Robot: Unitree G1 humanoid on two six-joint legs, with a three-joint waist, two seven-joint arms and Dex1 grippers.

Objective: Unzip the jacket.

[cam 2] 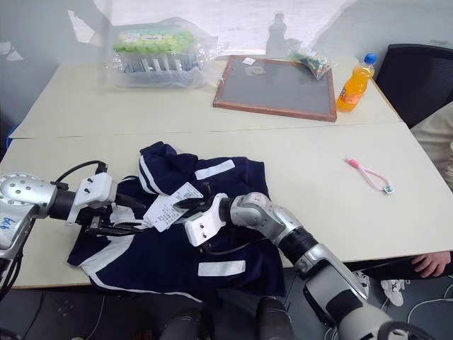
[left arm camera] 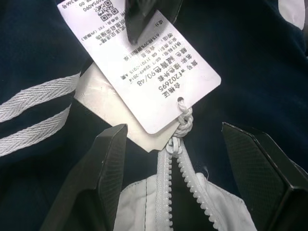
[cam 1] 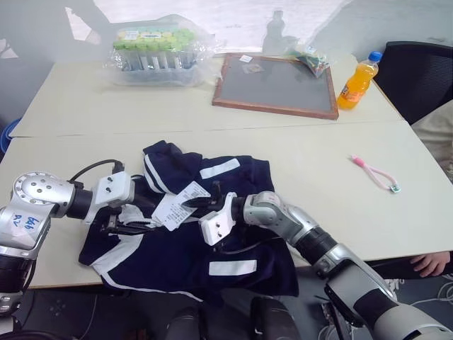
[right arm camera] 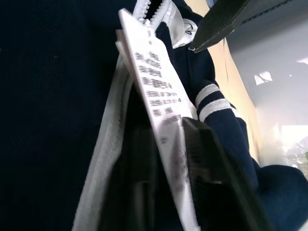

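The navy-blue jacket (cam 1: 212, 244) lies crumpled at the table's front edge, white stripes and patches showing. Its white zipper (left arm camera: 180, 166) is done up to the collar, and white paper tags (left arm camera: 144, 77) hang from the pull by a cord. My right gripper (cam 1: 190, 204) reaches in from the right and is closing on the far end of the tags (right arm camera: 156, 91). My left gripper (cam 1: 127, 227) sits at the collar from the left, its fingers (left arm camera: 96, 178) standing open on either side of the zipper top, with white collar lining between them.
At the back of the table are a plastic-wrapped pack of green-capped tubes (cam 1: 152, 49), a wood-framed board (cam 1: 276, 85), a small clear plastic packet and an orange drink bottle (cam 1: 356, 81). A pink cord (cam 1: 375, 173) lies to the right. A person's hand (cam 1: 428, 263) rests below the right edge.
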